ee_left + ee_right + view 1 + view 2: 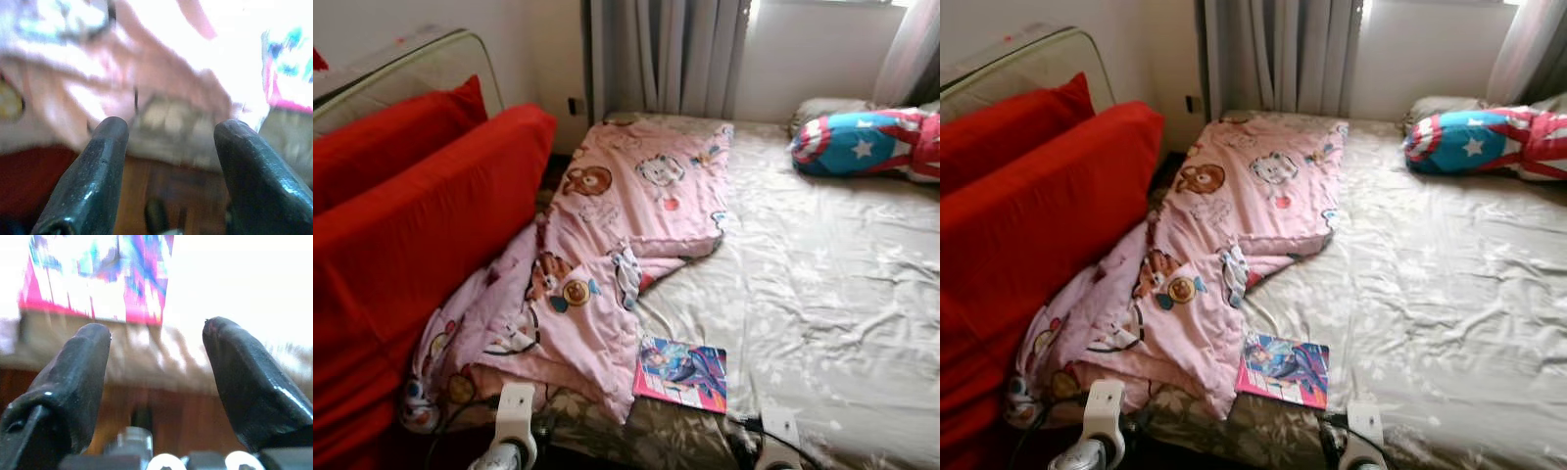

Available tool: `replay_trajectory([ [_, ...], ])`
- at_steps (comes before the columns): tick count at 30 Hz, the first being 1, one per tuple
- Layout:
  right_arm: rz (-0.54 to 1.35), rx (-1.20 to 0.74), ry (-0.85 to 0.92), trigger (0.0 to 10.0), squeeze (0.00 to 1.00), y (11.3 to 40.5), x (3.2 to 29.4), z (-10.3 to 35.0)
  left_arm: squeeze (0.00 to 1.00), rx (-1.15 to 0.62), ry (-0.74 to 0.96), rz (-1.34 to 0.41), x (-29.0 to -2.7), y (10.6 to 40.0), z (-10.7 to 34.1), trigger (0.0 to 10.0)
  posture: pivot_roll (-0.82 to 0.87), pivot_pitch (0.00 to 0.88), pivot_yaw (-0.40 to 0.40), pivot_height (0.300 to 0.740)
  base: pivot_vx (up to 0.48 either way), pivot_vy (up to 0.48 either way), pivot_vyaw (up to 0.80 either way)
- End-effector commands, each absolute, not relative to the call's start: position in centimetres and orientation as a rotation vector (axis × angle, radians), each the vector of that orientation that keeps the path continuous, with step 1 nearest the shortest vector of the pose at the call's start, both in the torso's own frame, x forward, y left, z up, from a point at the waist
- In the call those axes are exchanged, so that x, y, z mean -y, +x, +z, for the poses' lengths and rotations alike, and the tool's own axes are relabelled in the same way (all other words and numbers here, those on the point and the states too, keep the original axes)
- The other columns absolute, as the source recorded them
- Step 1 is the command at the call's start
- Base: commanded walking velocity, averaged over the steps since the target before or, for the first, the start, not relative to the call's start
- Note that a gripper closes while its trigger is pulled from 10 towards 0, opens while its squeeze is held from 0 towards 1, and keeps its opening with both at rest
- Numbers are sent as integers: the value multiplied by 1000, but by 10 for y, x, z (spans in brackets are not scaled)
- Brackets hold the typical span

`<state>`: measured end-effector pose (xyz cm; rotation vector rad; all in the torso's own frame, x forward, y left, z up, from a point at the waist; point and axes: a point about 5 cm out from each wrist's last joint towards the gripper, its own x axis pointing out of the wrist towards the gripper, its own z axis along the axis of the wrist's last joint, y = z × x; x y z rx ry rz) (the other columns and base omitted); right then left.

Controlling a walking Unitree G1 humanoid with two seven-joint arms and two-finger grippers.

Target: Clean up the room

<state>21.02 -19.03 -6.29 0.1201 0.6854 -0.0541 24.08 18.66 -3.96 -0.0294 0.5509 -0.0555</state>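
While both grippers hover wide open and empty at the bed's (822,294) foot, the book (682,373) lies beside the quilt (607,245); probably right gripper (156,377) reaches first.

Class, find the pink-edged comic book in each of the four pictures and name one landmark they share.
Left eye: comic book at bed's near edge.
Right eye: comic book, bottom centre.
Left wrist: blurred, at the frame edge.
Right wrist: beyond the open fingers.
Shared landmark: pink quilt beside it.

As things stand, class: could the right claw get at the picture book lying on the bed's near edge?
Probably yes. The right claw is open and aimed at the picture book, with nothing between them.
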Motion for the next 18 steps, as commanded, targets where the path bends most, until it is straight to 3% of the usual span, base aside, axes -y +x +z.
replay_trajectory([
  [1,-59,-587,137,10000,0,224,192,-51,0,-453,-54,-44,-192,247,-29,10000,-26,0,-8,740,0,0,0],
  [10,-25,-264,126,10000,0,254,187,-10,0,-125,-72,-92,-184,269,18,10000,-17,0,-37,740,0,0,0],
  [18,-58,-114,117,10000,0,256,189,11,0,-20,-93,-66,-188,268,38,10000,-16,0,-54,740,0,0,0],
])
